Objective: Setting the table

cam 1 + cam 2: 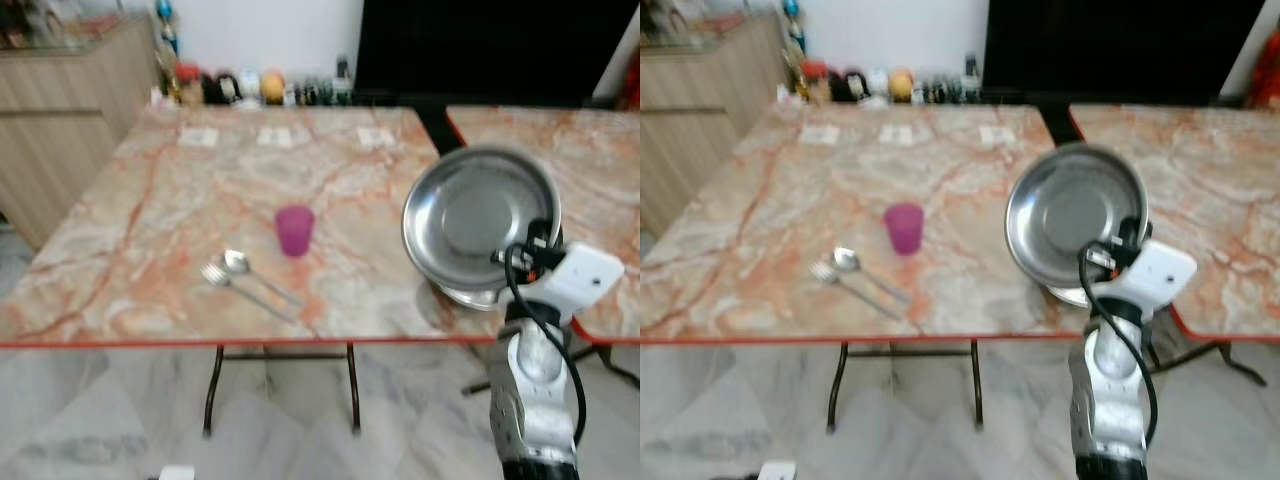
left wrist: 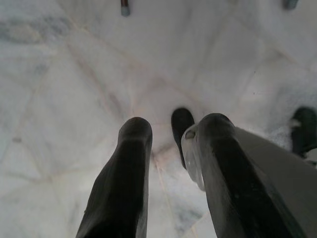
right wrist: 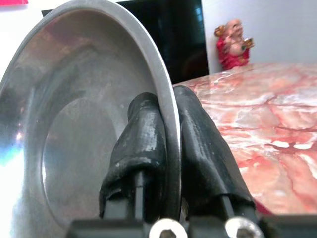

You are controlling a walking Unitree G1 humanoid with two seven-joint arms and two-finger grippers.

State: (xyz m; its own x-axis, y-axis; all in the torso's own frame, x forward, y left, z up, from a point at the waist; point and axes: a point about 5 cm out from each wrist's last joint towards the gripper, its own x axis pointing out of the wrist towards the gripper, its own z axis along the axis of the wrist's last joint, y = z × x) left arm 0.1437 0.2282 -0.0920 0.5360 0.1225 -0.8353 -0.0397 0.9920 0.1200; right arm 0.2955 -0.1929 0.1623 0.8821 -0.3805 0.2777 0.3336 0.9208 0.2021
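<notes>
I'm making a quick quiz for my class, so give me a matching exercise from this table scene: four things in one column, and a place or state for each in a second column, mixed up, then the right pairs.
Things:
1. steel plate
2. purple cup
3. spoon
4. left gripper

Places or states:
A. upright on the marble table, apart from the cutlery
B. pointing down at the floor
C. lying beside the fork
D. tilted, rim clamped in the right gripper

Pairs: 1-D, 2-A, 3-C, 4-B

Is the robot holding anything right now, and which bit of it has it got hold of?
Yes. The right gripper pinches the steel plate by its rim, one finger on each face, holding it tilted above the table. The left gripper is open and holds nothing.
</notes>
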